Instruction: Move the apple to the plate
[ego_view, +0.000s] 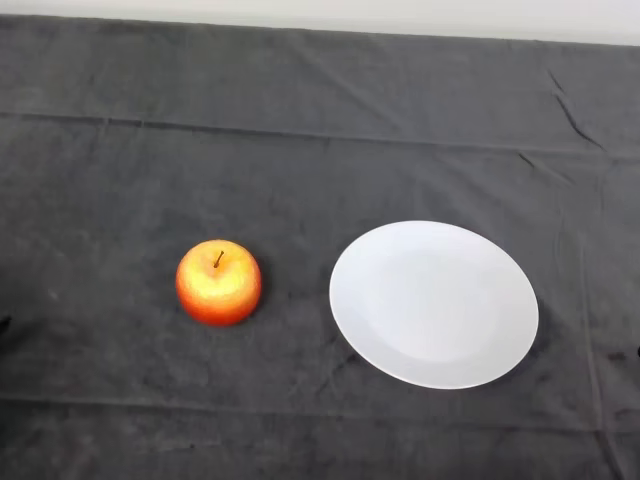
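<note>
A red and yellow apple (219, 282) stands upright, stem up, on the dark cloth left of centre. A white round plate (433, 303) lies on the cloth to the right of the apple, a short gap apart from it, and holds nothing.
The dark grey cloth (300, 130) covers the whole table, with creases across it. A pale wall strip (400, 15) runs along the far edge.
</note>
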